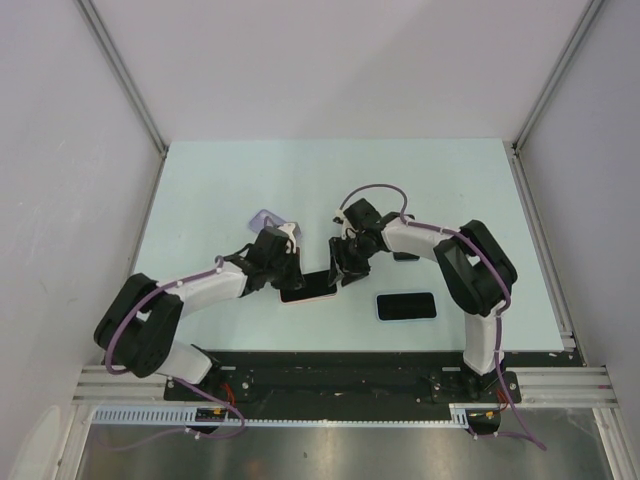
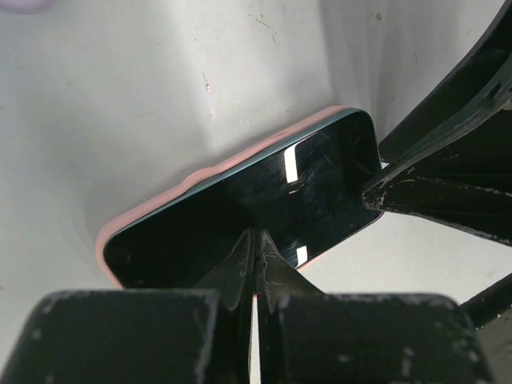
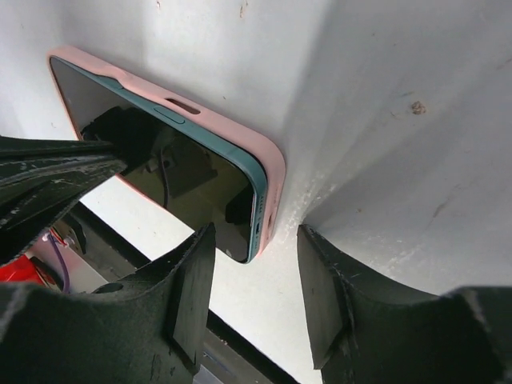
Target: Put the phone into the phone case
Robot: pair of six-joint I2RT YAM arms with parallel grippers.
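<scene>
The phone, with a black screen and teal edge, lies face up inside the pink phone case on the table between my two grippers. In the left wrist view the phone sits in the case, and my left gripper is shut with its tips resting on the screen. My left gripper is at the phone's left end. My right gripper is at its right end. In the right wrist view it is open, and a corner of the phone and case lies between its fingers.
A second black phone-like slab with a light blue rim lies to the right near the front. A lavender object lies behind the left gripper. A small dark object shows behind the right arm.
</scene>
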